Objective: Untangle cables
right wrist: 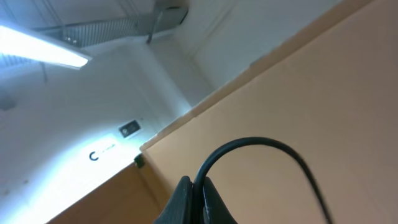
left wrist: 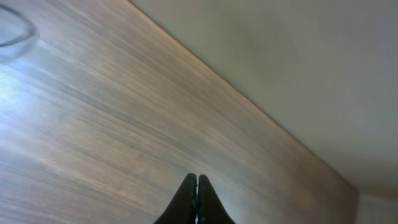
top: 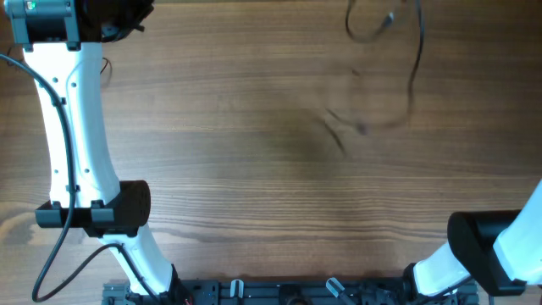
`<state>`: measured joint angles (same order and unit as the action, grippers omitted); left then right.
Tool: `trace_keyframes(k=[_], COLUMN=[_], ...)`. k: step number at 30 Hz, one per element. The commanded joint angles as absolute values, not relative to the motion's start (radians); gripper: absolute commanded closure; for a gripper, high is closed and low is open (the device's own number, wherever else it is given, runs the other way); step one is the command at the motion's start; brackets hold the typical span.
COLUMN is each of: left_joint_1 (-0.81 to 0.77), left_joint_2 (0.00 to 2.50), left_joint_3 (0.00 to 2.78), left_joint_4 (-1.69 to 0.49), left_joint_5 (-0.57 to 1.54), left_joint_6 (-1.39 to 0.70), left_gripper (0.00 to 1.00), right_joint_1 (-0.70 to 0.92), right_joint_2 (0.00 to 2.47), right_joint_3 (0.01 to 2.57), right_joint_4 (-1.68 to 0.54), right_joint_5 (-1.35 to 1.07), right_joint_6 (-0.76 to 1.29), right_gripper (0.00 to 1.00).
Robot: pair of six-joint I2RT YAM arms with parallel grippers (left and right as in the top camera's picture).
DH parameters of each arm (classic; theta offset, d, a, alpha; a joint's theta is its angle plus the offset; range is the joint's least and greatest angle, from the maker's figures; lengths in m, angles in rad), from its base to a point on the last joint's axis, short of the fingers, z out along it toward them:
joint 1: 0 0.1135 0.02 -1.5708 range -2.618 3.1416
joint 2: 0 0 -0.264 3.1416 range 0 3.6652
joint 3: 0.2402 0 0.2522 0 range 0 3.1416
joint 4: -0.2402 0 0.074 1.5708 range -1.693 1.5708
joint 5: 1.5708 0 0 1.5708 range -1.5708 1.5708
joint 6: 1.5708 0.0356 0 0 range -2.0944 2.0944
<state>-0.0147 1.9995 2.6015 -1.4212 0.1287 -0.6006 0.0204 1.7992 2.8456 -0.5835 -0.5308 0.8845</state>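
A thin black cable hangs in the air over the far right of the table: a small loop with a plug end (top: pixel 387 20), a long strand running down from it, and a blurred stretch (top: pixel 343 127) near the middle. In the right wrist view my right gripper (right wrist: pixel 194 183) is shut on a black cable (right wrist: pixel 249 142) that arcs up and to the right from the jaws. This gripper is outside the overhead view. My left gripper (left wrist: pixel 197 180) is shut and empty over bare wood. In the overhead view it is at the far left corner (top: pixel 123 15).
The wooden table (top: pixel 254 169) fills the overhead view. The left arm (top: pixel 76 127) runs along the left side and the right arm's base (top: pixel 483 246) sits at the near right. A faint blurred loop (left wrist: pixel 13 32) shows at the left wrist view's top left.
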Motion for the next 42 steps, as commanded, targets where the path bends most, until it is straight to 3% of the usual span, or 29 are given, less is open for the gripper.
trace_keyframes(k=[1, 3, 5, 7, 8, 13, 18, 20, 21, 23, 24, 25, 28, 30, 40, 42], left_joint_1=[-0.023, -0.043, -0.084, -0.158, -0.195, -0.244, -0.189, -0.168, -0.166, -0.166, -0.166, -0.166, -0.183, -0.209, -0.432, -0.481], left_joint_2=[2.009, 2.011, 2.019, 2.042, 2.053, 2.062, 2.062, 2.062, 2.063, 2.063, 2.063, 2.063, 2.071, 2.094, 2.395, 2.443], left_joint_3=[2.609, 2.609, 2.609, 2.609, 2.606, 2.606, 2.606, 2.606, 2.605, 2.605, 2.605, 2.605, 2.605, 2.605, 2.602, 2.602], left_joint_4=[-1.415, -1.391, -1.385, -1.392, -1.392, -1.388, -1.438, -1.429, -1.425, -1.43, -1.438, -1.448, -1.461, -1.493, -1.606, -1.56], left_joint_5=[0.45, 0.602, 0.678, 0.731, 0.732, 0.658, 0.533, 0.533, 0.531, 0.525, 0.525, 0.526, 0.525, 0.498, 0.428, 0.467], left_joint_6=[-0.386, -0.342, -0.344, -0.349, -0.378, -0.397, -0.398, -0.4, -0.4, -0.397, -0.397, -0.397, -0.388, -0.366, -0.344, -0.344], left_gripper=[0.96, 0.96, 0.9, 0.92, 0.96, 0.96, 0.96, 0.96, 0.96, 0.96, 0.96, 0.96, 0.96, 0.96, 0.96, 0.9], right_joint_1=[0.023, 0.026, 0.041, 0.058, 0.075, 0.183, 0.177, 0.199, 0.203, 0.183, 0.184, 0.184, 0.184, 0.184, 0.182, 0.182], right_joint_2=[1.798, 1.802, 1.81, 1.822, 1.834, 1.882, 1.874, 1.882, 1.897, 1.916, 1.917, 1.906, 1.89, 1.901, 1.894, 1.894], right_joint_3=[2.853, 2.853, 2.853, 2.853, 2.853, 2.851, 2.854, 2.851, 2.851, 2.851, 2.852, 2.852, 2.851, 2.851, 2.854, 2.854], right_joint_4=[-0.464, -0.399, -0.368, -0.382, -0.39, -0.501, -0.123, -0.329, -0.321, 0.06, 0.165, 0.073, -0.549, -0.746, -0.736, -0.678], right_joint_5=[-0.573, -0.627, -0.625, -0.63, -0.626, -0.467, -0.484, -0.465, -0.482, -0.536, -0.537, -0.544, -0.427, -0.333, -0.285, -0.319], right_joint_6=[0.99, 1.064, 1.103, 1.105, 1.061, 0.963, 1.037, 0.999, 1.084, 1.266, 1.239, 1.188, 0.925, 0.851, 0.823, 0.842], right_gripper=[0.96, 0.96, 0.96, 0.96, 0.96, 0.96, 0.96, 0.96, 0.95, 0.96, 0.96, 0.95, 0.96, 0.95, 0.96, 0.95])
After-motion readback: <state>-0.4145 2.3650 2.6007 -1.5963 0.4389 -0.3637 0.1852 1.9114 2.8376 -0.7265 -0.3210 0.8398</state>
